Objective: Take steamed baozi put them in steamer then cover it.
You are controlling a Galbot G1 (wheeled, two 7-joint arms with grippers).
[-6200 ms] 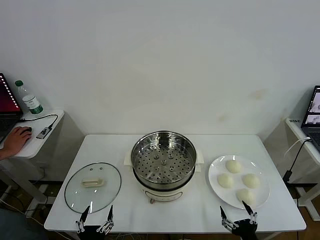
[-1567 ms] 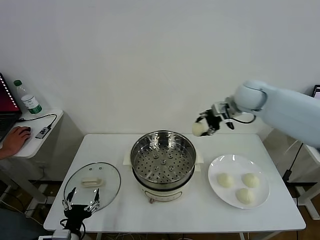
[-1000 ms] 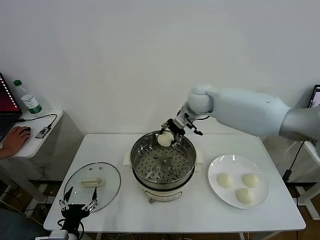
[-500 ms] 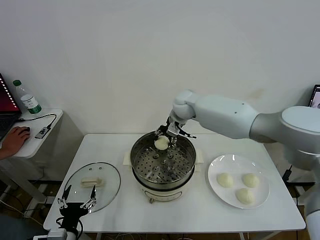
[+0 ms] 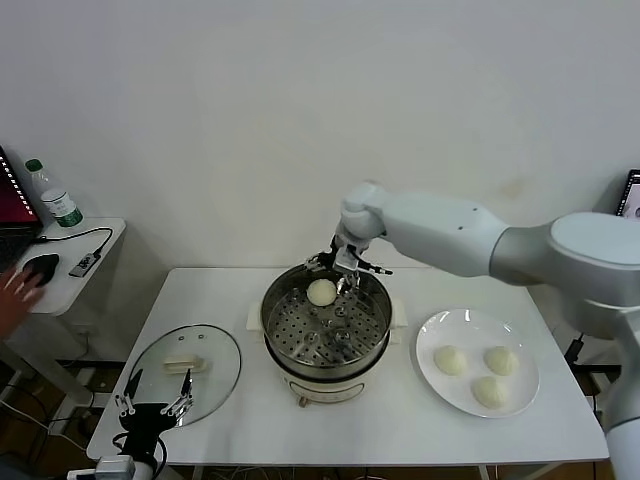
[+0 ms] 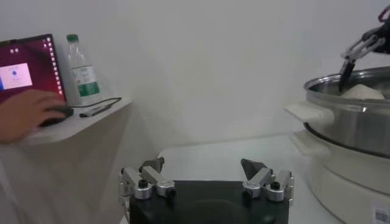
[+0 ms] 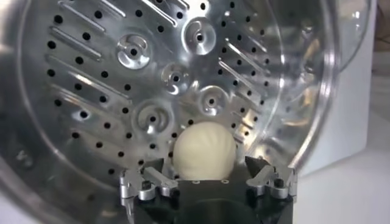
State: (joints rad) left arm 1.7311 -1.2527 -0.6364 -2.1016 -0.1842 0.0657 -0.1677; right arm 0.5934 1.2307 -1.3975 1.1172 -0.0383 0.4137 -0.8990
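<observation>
One baozi (image 5: 321,291) is sitting on the perforated tray inside the steamer (image 5: 326,322), toward its far rim, with the right end effector (image 5: 338,268) hanging just above it, fingers spread wide and not gripping the bun; whether a fingertip is touching the dough is hard to tell from the right wrist view, where the bun (image 7: 203,150) is lying between the two open fingers. Three more baozi (image 5: 476,372) are resting on the white plate (image 5: 437,332) on the bench (image 5: 220,290), right of the steamer. The glass cover (image 5: 185,372) is lying flat on the bench, left of the steamer. The left end effector (image 5: 152,397) is idling at the bench's near left edge, just beside the cover, fingers wide and holding nothing.
</observation>
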